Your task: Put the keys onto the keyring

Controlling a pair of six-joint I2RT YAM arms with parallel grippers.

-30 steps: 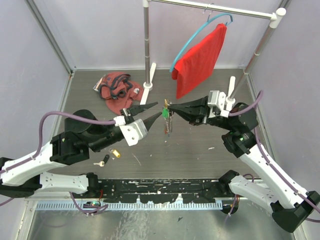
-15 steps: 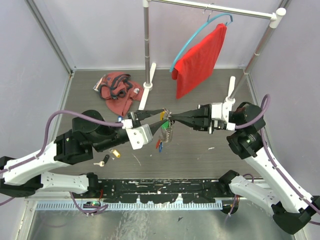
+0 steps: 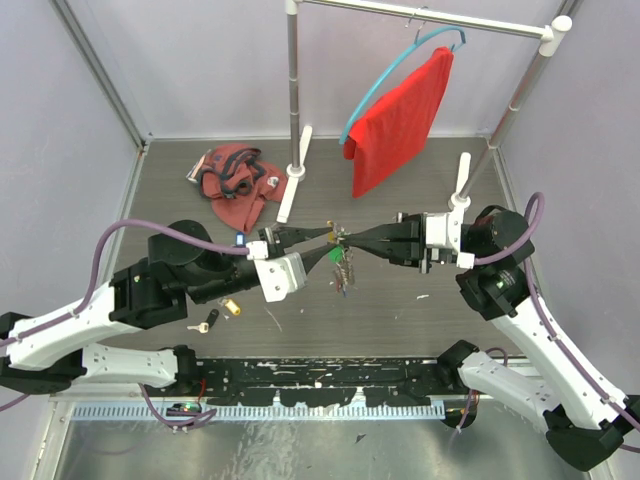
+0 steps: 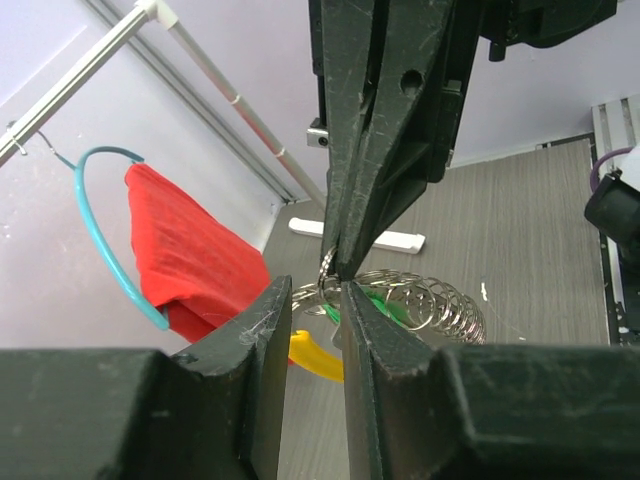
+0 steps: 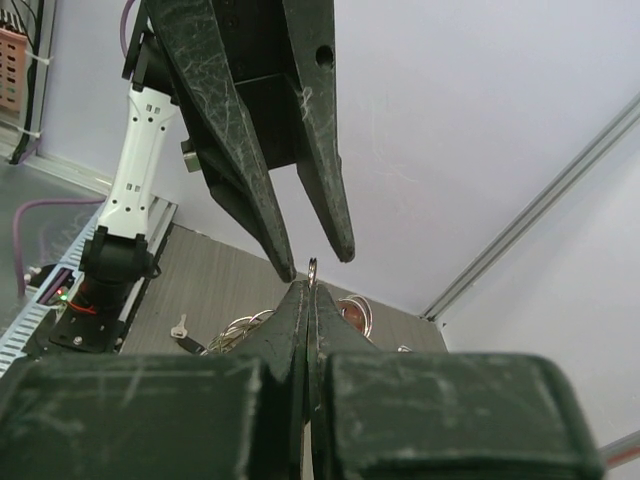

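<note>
My right gripper (image 3: 347,238) is shut on a silver keyring (image 3: 341,236) and holds it above the table. A bunch of linked rings (image 3: 344,266) with a green key (image 3: 348,258) hangs from it. In the left wrist view the right gripper (image 4: 339,268) pinches the ring, with the rings (image 4: 430,300), green key (image 4: 385,305) and a yellow key head (image 4: 315,357) behind. My left gripper (image 3: 332,239) is open, its tips on either side of the ring. In the right wrist view the ring (image 5: 313,266) stands out of the shut right gripper (image 5: 308,292) between the left fingers (image 5: 262,200).
A yellow key (image 3: 232,307) and a black key (image 3: 208,322) lie on the table near the left arm. A crumpled red cloth item with dark straps lies at the back left. A rack pole (image 3: 292,90) holds a red cloth (image 3: 400,120) on a blue hanger.
The left gripper has come lower, and both grippers are closer together. The left jaws have narrowed around the ring. The hanging bunch has swung under the grippers.
</note>
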